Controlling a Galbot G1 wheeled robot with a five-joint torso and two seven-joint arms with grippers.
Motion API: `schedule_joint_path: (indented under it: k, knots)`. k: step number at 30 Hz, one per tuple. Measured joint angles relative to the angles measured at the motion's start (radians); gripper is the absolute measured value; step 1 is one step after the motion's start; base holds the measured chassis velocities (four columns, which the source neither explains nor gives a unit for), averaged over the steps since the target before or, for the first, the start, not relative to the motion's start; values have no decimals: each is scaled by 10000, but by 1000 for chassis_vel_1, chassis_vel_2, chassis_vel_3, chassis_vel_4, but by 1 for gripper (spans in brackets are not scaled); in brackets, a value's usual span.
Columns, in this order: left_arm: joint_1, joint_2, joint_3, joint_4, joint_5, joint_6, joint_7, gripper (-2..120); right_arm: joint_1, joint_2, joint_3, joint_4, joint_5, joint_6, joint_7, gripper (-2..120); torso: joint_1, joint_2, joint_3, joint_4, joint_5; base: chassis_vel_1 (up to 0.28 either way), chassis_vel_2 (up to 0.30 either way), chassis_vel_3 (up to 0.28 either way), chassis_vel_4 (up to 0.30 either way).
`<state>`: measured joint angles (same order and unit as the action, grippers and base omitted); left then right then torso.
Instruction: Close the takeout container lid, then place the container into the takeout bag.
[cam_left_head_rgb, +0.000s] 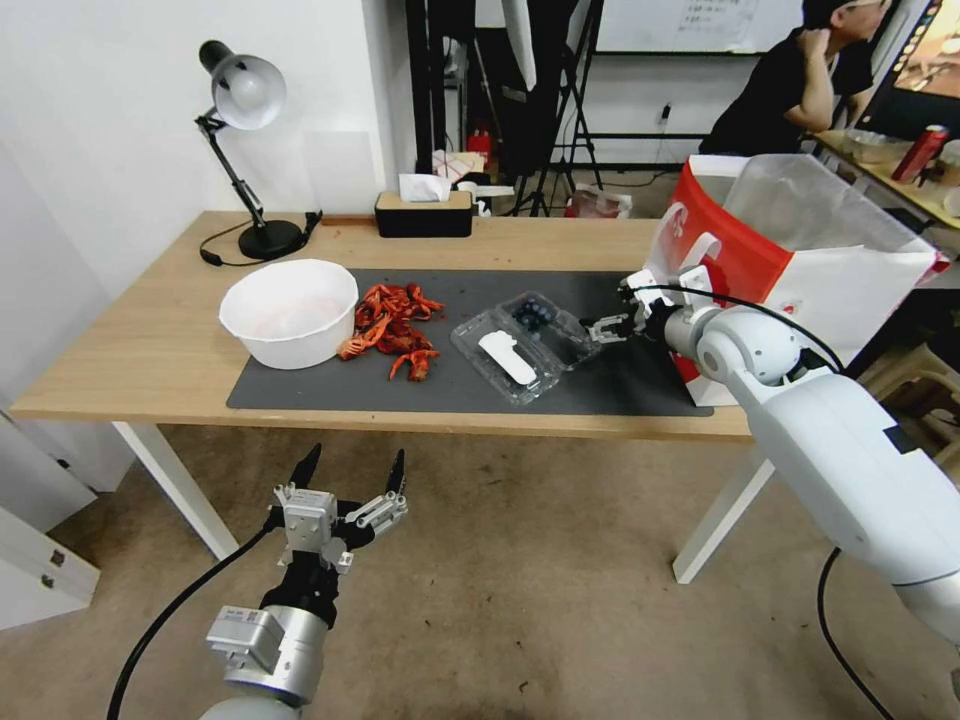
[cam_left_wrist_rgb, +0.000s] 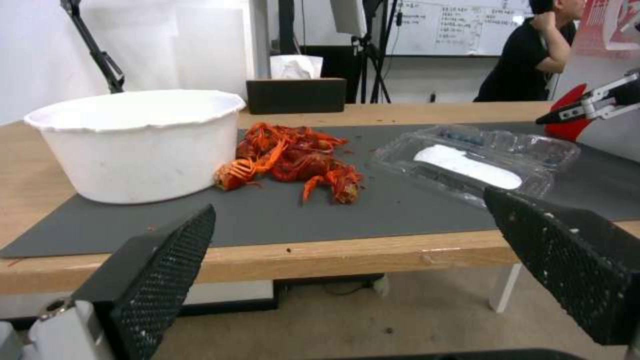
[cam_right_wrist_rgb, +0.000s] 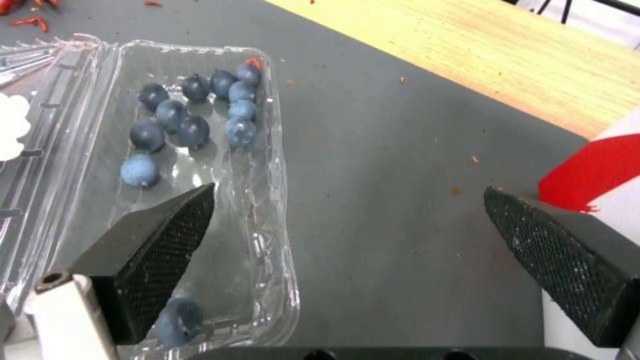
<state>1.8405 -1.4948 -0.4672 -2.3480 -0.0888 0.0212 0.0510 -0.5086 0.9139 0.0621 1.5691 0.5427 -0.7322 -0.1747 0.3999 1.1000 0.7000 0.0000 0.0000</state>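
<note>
Clear box open flat on the dark mat, red and white bag standing beside it

Thin see-through takeout container (cam_left_head_rgb: 522, 340) lies open on the smooth grey mat (cam_left_head_rgb: 300, 390); round dark blueberries (cam_right_wrist_rgb: 190, 120) sit in its bumpy-edged tray, and the lid (cam_left_head_rgb: 500, 358) with a long white label lies flat next to the tray, nearer the red crayfish pile (cam_left_head_rgb: 392, 325). Right gripper (cam_left_head_rgb: 603, 328) hangs just over the tray's edge on the bag's side, its black bumpy fingers (cam_right_wrist_rgb: 157, 252) spread wide and holding nothing. Paper takeout bag (cam_left_head_rgb: 800, 260) stands at the mat's right end with a filmy liner poking out. Left gripper (cam_left_head_rgb: 350, 475) waits low in front of the wooden table (cam_left_head_rgb: 130, 350), jaws wide. Round white bowl (cam_left_head_rgb: 290, 312) sits left of the crayfish
</note>
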Motion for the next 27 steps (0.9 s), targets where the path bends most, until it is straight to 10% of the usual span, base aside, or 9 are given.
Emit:
schedule_joint_path:
  k: [27]
  knots:
    - [-109, 108, -74, 88, -55, 70, -7, 100, 100, 161, -55, -502, -308, -8, -127, 100, 0, 0, 0, 0, 0, 0, 0, 0, 0]
